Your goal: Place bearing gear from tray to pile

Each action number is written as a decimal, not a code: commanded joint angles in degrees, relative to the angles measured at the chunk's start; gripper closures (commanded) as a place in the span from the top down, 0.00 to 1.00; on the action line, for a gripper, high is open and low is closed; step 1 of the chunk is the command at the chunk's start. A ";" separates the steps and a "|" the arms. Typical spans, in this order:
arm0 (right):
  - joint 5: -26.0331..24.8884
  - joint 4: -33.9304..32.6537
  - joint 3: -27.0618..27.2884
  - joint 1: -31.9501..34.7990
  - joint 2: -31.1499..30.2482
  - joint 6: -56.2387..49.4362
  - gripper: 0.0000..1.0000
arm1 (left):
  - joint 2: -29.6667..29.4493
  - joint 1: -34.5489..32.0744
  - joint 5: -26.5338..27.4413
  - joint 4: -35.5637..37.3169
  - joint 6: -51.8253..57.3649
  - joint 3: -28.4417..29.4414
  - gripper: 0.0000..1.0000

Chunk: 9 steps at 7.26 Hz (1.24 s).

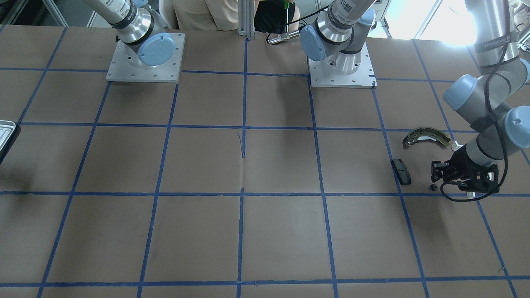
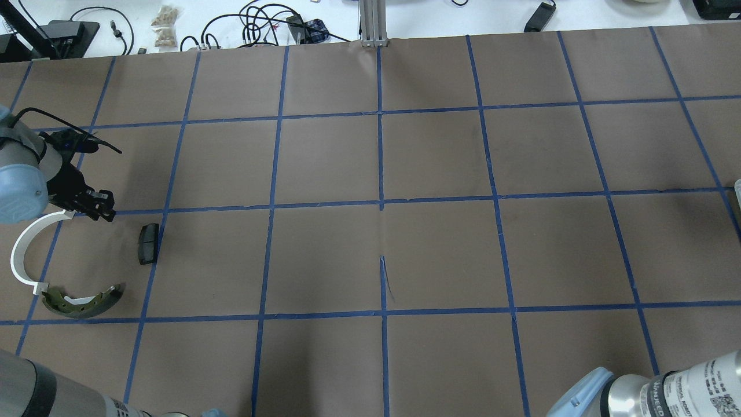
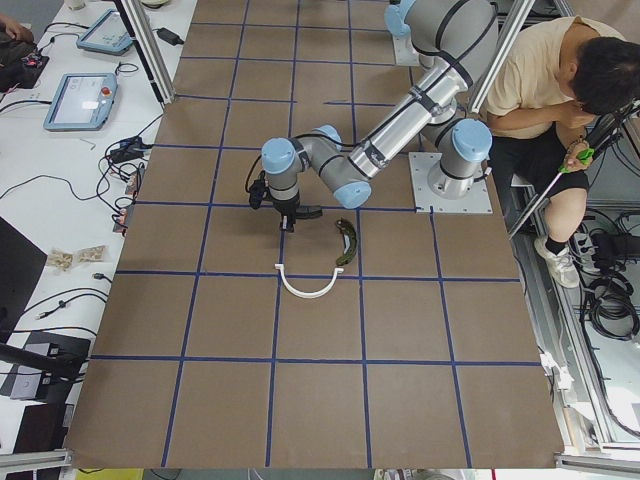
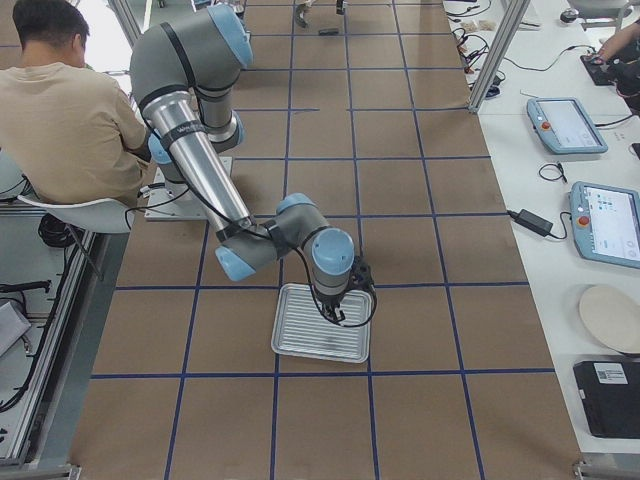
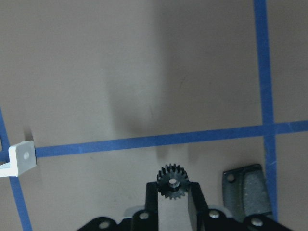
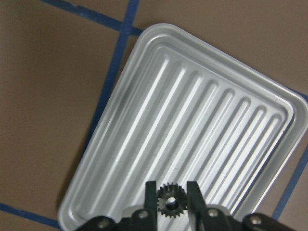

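My left gripper (image 5: 172, 186) is shut on a small black bearing gear (image 5: 172, 181), low over the table beside the pile. The pile holds an olive brake shoe (image 2: 84, 300), a white plastic arc (image 2: 23, 249) and a black pad (image 2: 147, 243). In the front view the left gripper (image 1: 435, 182) is right of the pad (image 1: 401, 171) and below the shoe (image 1: 426, 137). My right gripper (image 6: 172, 188) is shut on another black gear (image 6: 169, 201) just above the ribbed silvery tray (image 6: 192, 120), over its middle. The tray floor in view holds nothing else.
The tray (image 4: 300, 335) lies at the table's end on my right and shows only as a sliver in the front view (image 1: 6, 128). Brown paper with blue tape lines covers the table. A seated person (image 3: 560, 90) is behind the arm bases.
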 commanded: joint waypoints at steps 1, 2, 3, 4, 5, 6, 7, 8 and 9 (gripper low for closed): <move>-0.73 16.16 0.23 8.49 -12.49 16.30 0.17 | 0.75 -0.98 0.27 -0.55 -0.84 1.35 0.86; -0.65 22.33 0.15 13.84 -16.98 26.49 0.17 | 0.93 -2.56 0.54 -2.82 -1.36 3.80 0.92; -0.21 25.69 0.06 20.86 -19.98 38.17 0.17 | 2.15 -5.54 0.63 -9.89 -3.11 8.52 0.92; -0.12 27.03 0.14 28.41 -21.40 48.99 0.17 | 2.86 -8.70 -0.16 -16.58 -5.04 13.79 0.92; -0.03 26.70 0.06 34.75 -21.59 57.54 0.17 | 3.04 -11.51 -0.16 -17.95 -7.32 16.54 0.92; 0.23 26.78 0.23 40.03 -21.60 65.71 0.17 | 3.04 -14.15 0.36 -18.22 -11.96 17.00 0.92; 1.10 26.17 0.23 47.05 -20.99 77.19 0.17 | 3.57 -17.75 0.71 -19.18 -16.27 17.61 0.95; 3.81 23.82 0.23 53.90 -18.28 88.27 0.17 | 4.09 -20.74 0.72 -19.63 -20.66 17.36 0.95; 4.36 18.75 0.23 60.32 -14.69 96.56 0.17 | 4.36 -22.68 0.11 -19.72 -24.53 16.75 0.95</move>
